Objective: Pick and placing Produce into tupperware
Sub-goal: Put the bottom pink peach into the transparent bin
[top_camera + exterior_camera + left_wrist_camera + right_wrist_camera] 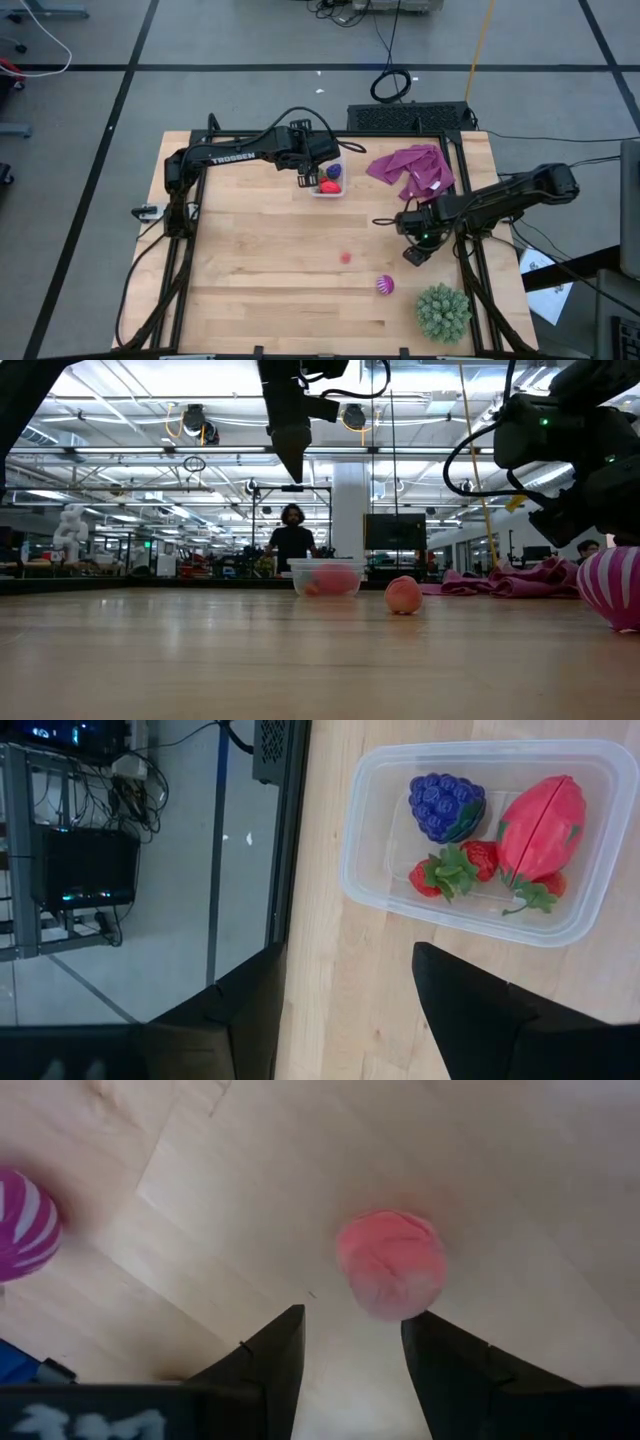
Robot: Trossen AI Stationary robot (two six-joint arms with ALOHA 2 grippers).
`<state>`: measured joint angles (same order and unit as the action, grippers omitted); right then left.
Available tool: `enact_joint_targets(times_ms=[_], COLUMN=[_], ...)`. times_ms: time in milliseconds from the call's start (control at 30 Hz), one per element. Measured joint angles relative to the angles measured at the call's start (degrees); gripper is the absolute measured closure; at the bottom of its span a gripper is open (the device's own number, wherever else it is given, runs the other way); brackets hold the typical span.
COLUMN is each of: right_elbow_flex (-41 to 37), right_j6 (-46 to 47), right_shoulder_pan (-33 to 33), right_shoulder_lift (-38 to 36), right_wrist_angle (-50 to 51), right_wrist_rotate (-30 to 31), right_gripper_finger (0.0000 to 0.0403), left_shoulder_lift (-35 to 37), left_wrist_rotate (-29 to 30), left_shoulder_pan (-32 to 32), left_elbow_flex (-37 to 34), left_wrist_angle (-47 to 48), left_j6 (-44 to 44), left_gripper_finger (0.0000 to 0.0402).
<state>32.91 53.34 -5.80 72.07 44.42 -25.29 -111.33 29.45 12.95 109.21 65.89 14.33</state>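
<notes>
Wood table [260,260], grey floor around, person [291,538] behind in lab. Left gripper [345,1010] parted, empty, beside tupperware [600,905]; right gripper [352,1365] parted, empty, right of pink ball [391,1264].

Bare wooden table [260,260] is lying open from centre toward 9 and 7 o'clock. The left gripper [305,182], fingers apart, is hanging beside the clear container [329,187] at 12 o'clock. Purple cloth [412,170] is occupying 2 o'clock. A pink fruit [345,257], striped magenta ball [385,285] and green spiky ball [442,312] are crowding 4 to 5 o'clock.
</notes>
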Motion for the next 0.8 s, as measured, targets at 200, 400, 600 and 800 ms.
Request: enact_joint_targets(times_ms=[200,400,600,800], right_elbow_flex=[0.0,0.0,0.0,0.0], right_j6=[-1.36,-3.01,-5.0,-5.64], right_shoulder_pan=[0.02,0.09,0.09,0.13], right_shoulder_lift=[1.03,0.46,0.44,0.44], right_wrist_angle=[-0.72,-0.95,-0.93,-0.91], right_wrist_rotate=[0.1,1.5,1.5,1.55], right_gripper_finger=[0.0245,0.0245,0.0245,0.0231], left_shoulder_lift=[0.0,0.0,0.0,0.0], left_wrist_rotate=[0.0,0.0,0.0,0.0], left_shoulder_pan=[0.0,0.0,0.0,0.0], left_elbow_flex=[0.0,0.0,0.0,0.0], left_wrist_angle=[-0.02,-0.02,-0.02,0.0], left_j6=[0.02,0.2,0.2,0.21], left_gripper_finger=[0.0176,0.0176,0.0176,0.0176])
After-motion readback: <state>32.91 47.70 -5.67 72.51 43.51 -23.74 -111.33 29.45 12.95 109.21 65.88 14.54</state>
